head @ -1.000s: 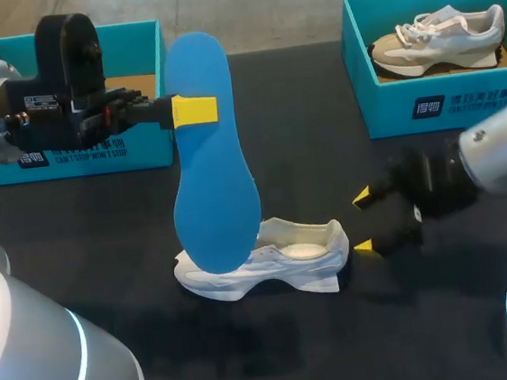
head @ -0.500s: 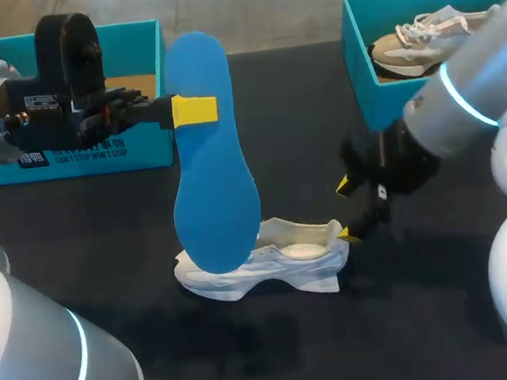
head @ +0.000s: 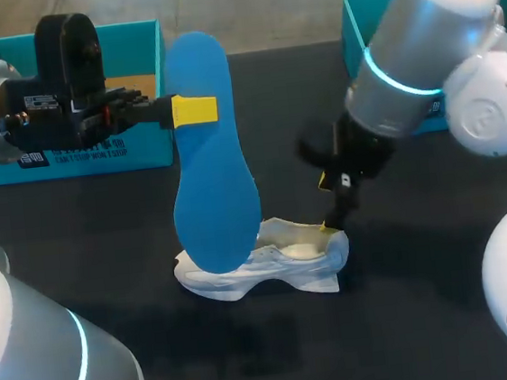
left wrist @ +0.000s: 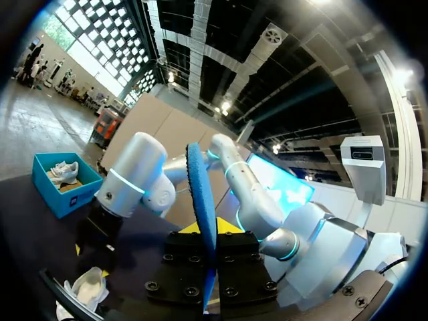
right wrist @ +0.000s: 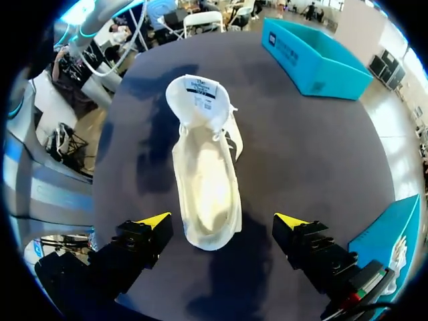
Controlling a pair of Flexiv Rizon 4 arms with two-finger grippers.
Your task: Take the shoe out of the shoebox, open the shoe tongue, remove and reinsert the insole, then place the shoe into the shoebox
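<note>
The left pincer (head: pixel 193 110) was clenched on the blue insole (head: pixel 209 158), gripping one long edge near its upper end, so the insole hung on end below the fingers, most likely kept clear of the shoe until it was time to slide it back in. From that wrist's view the insole (left wrist: pixel 200 200) stood edge-on between the two yellow tips of the left pincer (left wrist: pixel 204 227). Whether its lower end touched the shoe could not be told. The white shoe (head: pixel 270 265) lay on the dark table (head: pixel 430 317) directly under the right pincer (head: pixel 324 203), outside the shoebox (head: pixel 129 40) behind the left pincer. The right pincer (right wrist: pixel 222 219) was released, fingers wide, with the heel of the shoe (right wrist: pixel 204 167) between them but apparently untouched, and the tongue (right wrist: pixel 198 97) folded forward ahead of it, leaving the mouth open. That placing seemed meant to brace the heel for reinsertion. The left arm reached in level from its side, wrist horizontal. The right arm came down steeply, pincer pointing at the heel.
</note>
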